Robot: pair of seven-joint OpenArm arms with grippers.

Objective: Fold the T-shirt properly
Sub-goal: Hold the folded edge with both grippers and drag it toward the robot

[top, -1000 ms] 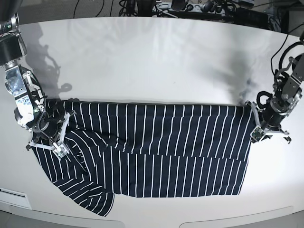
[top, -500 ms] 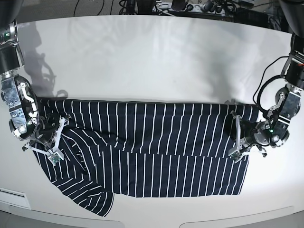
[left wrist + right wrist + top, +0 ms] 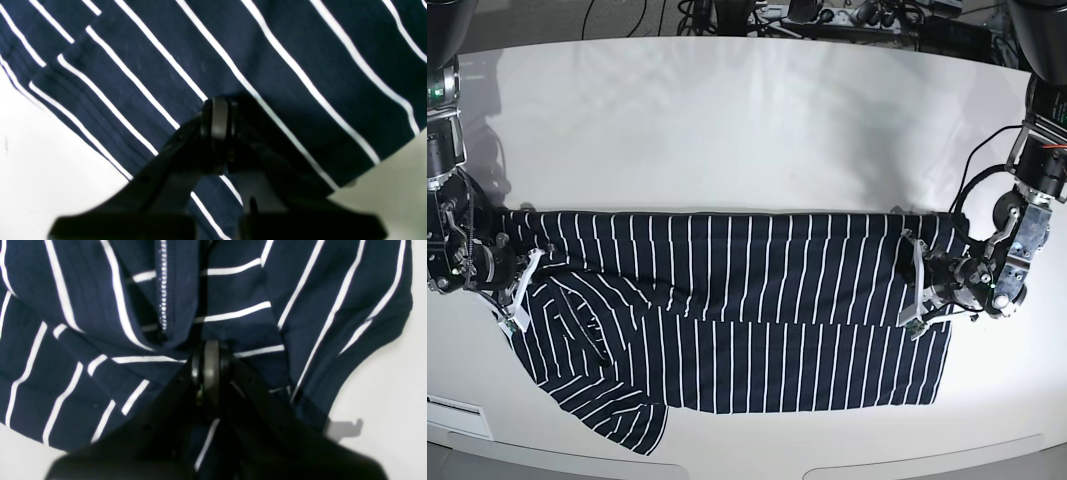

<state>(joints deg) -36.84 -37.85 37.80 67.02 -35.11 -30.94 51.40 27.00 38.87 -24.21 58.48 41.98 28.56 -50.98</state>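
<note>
The T-shirt point(image 3: 727, 310) lies spread across the near half of the white table point(image 3: 747, 130), long axis running side to side. Its far edge forms a nearly straight fold line; a 2nd layer edge runs parallel below it. One sleeve point(image 3: 617, 415) projects toward the near table edge, on the right-arm side of the T-shirt.

Left gripper point(image 3: 914, 285): positioned at the end of the T-shirt nearest the left arm, over the upper layer. In the left wrist view the jaws are fully closed, pads pressed together, with the gripper point(image 3: 218, 115) raised above the table at the striped fabric point(image 3: 267, 66). Whether cloth is pinched between the pads cannot be determined.

Right gripper point(image 3: 519, 290): positioned at the opposite end of the T-shirt, at the bunched corner. In the right wrist view the jaws are fully closed at the gripper point(image 3: 208, 365), with gathered folds and a stitched hem point(image 3: 163, 290) converging at the pads, indicating a grip on the T-shirt point(image 3: 83, 340).
</note>
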